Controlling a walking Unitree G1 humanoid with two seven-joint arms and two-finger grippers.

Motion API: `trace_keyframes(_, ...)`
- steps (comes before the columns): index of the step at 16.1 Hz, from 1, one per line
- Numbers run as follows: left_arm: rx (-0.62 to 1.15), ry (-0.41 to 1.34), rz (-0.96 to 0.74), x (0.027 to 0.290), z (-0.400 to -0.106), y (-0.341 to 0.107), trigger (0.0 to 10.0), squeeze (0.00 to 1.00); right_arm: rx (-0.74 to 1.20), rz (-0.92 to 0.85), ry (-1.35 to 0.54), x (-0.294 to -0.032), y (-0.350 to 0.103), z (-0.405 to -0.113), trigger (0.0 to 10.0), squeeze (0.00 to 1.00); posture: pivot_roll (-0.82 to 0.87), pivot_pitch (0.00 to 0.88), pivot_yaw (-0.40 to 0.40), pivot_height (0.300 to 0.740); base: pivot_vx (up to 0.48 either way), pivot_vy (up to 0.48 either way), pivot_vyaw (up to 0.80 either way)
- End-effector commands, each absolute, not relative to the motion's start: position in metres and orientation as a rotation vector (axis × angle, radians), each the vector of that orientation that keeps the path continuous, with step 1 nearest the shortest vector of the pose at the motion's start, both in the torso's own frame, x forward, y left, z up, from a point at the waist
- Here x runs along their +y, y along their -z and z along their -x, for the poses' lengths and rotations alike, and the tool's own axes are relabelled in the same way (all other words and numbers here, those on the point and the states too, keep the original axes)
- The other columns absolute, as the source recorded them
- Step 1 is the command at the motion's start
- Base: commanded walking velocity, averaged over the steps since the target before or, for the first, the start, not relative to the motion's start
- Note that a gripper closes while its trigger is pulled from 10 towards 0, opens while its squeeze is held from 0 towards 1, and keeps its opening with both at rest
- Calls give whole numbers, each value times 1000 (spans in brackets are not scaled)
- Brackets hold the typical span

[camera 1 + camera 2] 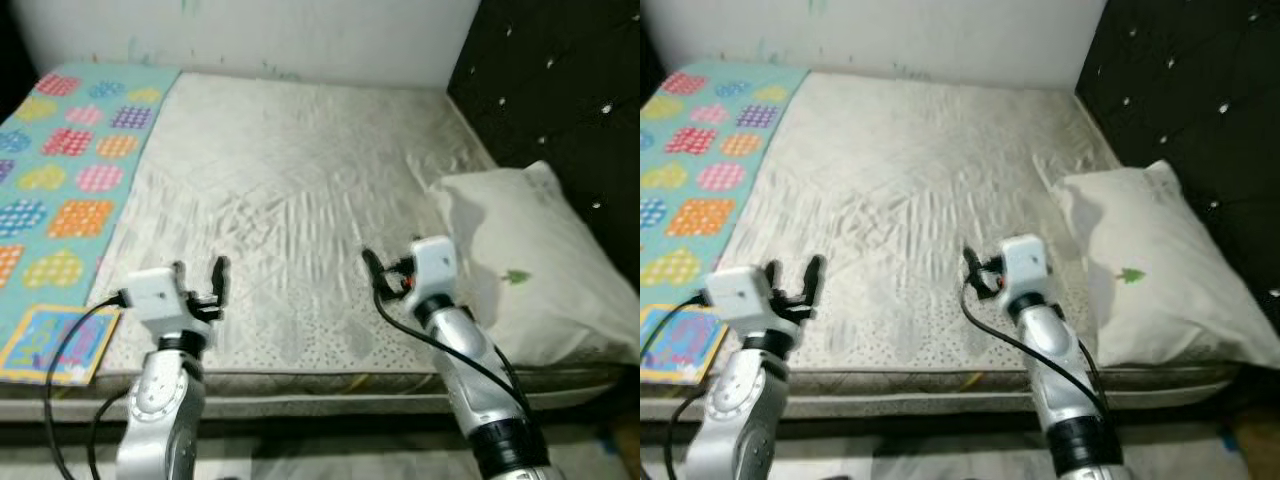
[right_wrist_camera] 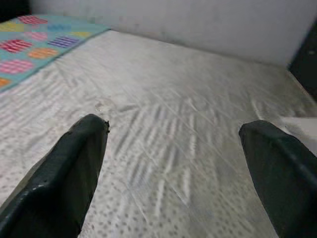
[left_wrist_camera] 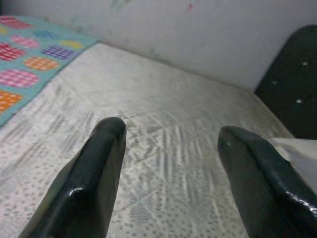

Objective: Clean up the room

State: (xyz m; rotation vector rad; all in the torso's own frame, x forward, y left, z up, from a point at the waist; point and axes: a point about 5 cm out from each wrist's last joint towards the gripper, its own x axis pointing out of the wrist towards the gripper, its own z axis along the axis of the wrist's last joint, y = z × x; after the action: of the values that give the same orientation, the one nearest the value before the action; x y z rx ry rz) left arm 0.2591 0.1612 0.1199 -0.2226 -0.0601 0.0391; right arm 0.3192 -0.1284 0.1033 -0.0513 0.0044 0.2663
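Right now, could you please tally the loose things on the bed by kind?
Pillow: 1
Blanket: 1
Book: 1
Total: 3

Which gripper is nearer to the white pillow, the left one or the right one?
The right. The right gripper hovers over the mattress just beside the pillow, on the side towards the robot's left. The left gripper is much farther, near the colourful blanket.
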Motion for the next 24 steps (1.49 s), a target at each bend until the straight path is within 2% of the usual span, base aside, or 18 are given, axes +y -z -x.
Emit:
trace_keyframes(1,-63,-47,212,165,-258,-120,10000,0,-11,50,-275,-126,-108,-321,10000,0,-10,78,-120,740,0,454,0)
trace_keyframes(11,-60,-35,208,164,-260,-119,10000,0,-69,61,-290,-120,-115,-323,10000,0,-18,78,-121,740,0,453,0)
trace_keyframes(15,-59,-37,200,164,-259,-118,10000,0,-51,-1,-354,-116,-115,-320,10000,0,-15,74,-117,740,0,452,0)
trace_keyframes(19,-61,-35,203,164,-260,-118,10000,0,-22,26,-390,-110,-110,-317,10000,0,-20,78,-115,740,0,454,0)
trace_keyframes(24,-83,-22,206,163,-260,-121,10000,0,-47,62,-388,-110,-112,-319,10000,0,-22,81,-117,740,0,0,0)
